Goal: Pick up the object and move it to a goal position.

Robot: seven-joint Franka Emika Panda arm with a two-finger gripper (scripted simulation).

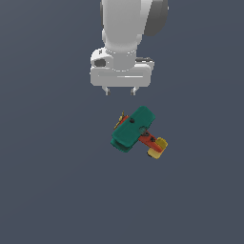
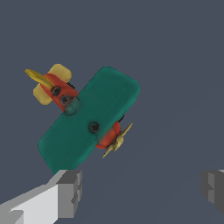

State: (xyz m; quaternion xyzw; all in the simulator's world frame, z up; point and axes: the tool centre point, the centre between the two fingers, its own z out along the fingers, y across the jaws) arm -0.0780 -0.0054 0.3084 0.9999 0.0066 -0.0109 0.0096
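The small toy aeroplane with a teal-green wing, red body and yellow tail [image 1: 138, 132] [image 2: 89, 119] sits on the dark grey counter [image 1: 47, 181], near the white tool [image 1: 120, 90], whose fingers [image 2: 68, 192] are spread wide apart, holding nothing.

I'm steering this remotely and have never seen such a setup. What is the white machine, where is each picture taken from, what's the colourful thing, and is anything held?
These are simulator renders. The white machine is a robot arm; its gripper ends in two small jaws. One picture comes from a camera off the arm. The other comes from a camera on the wrist, with the two grey fingers at its edge. On the plain dark surface lies a toy plane with a green wing, red body and yellow tail. Nothing is held: the jaws stand open, apart from the plane.
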